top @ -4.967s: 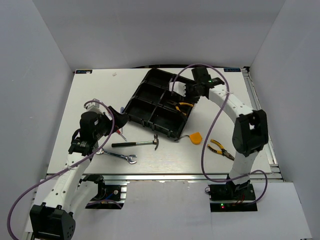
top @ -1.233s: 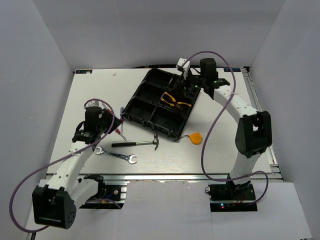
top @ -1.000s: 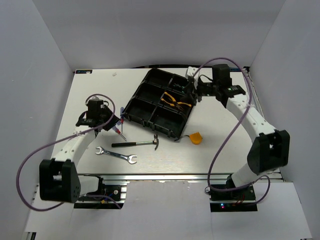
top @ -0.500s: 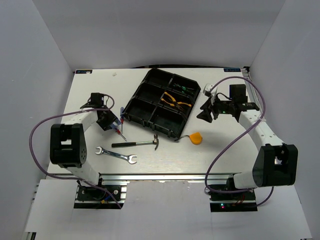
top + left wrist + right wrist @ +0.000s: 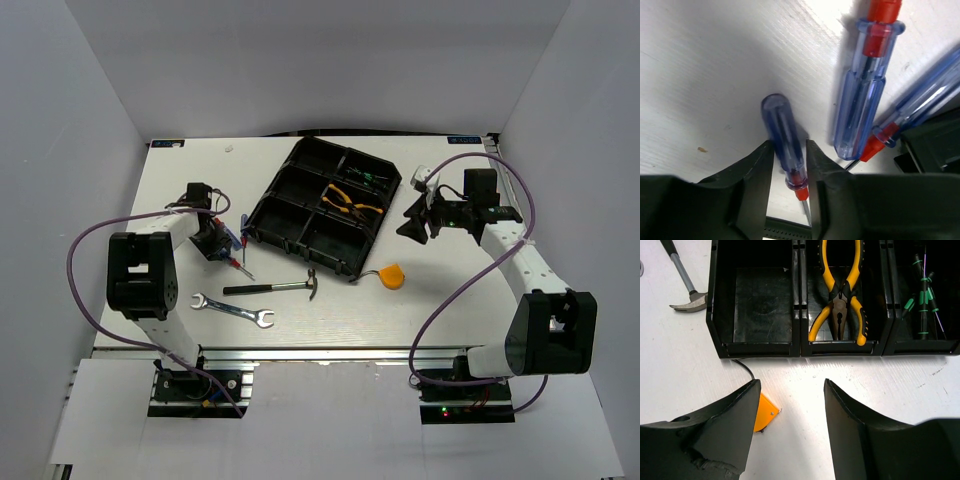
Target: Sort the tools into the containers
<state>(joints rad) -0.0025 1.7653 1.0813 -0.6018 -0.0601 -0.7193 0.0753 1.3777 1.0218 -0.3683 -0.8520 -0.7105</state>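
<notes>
My left gripper [image 5: 788, 145] [image 5: 215, 243] is low on the table, left of the black tray [image 5: 268, 222], and closing on the handle of a blue screwdriver [image 5: 778, 114] that lies flat. Two more blue screwdrivers with red collars [image 5: 860, 107] [image 5: 922, 105] lie just beside it. My right gripper [image 5: 792, 386] [image 5: 413, 226] hovers open and empty to the right of the tray. The orange tape measure [image 5: 765, 412] [image 5: 392, 275] peeks out from behind its left finger. Yellow-handled pliers [image 5: 840, 300] and black-green screwdrivers [image 5: 922, 295] lie in separate compartments.
A black-handled hammer [image 5: 270, 288] and a silver wrench [image 5: 232, 310] lie on the table in front of the tray. The tray compartment [image 5: 760, 295] nearest the hammer head [image 5: 688, 301] holds nothing. Purple cables loop off both arms.
The left jaws have come in around the blue screwdriver's handle. The right gripper has barely shifted over the last half second, after drawing back from the tray to the right.
</notes>
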